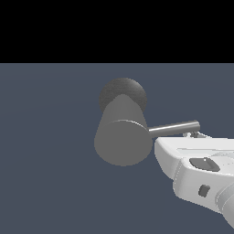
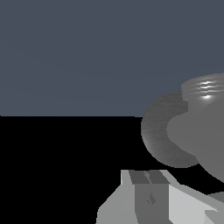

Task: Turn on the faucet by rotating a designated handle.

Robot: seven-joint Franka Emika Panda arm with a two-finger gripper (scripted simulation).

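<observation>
The hand (image 1: 194,135) sits just under the faucet (image 1: 122,137) handle (image 1: 174,128), its opening hidden from view

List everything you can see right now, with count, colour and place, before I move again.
faucet: one, matte grey thick cylinder, centre of the exterior view, flat round end face toward the camera.
base: one, darker speckled grey disc, behind the cylinder's far end.
handle: one, thin grey metallic rod, sticking out of the cylinder toward the exterior view's right.
ground: plain blue-grey surface under everything.
gripper: one, glossy white, lower part of the exterior view's right, just beneath the rod's outer end; jaws mostly hidden, so contact and opening cannot be told.
</observation>
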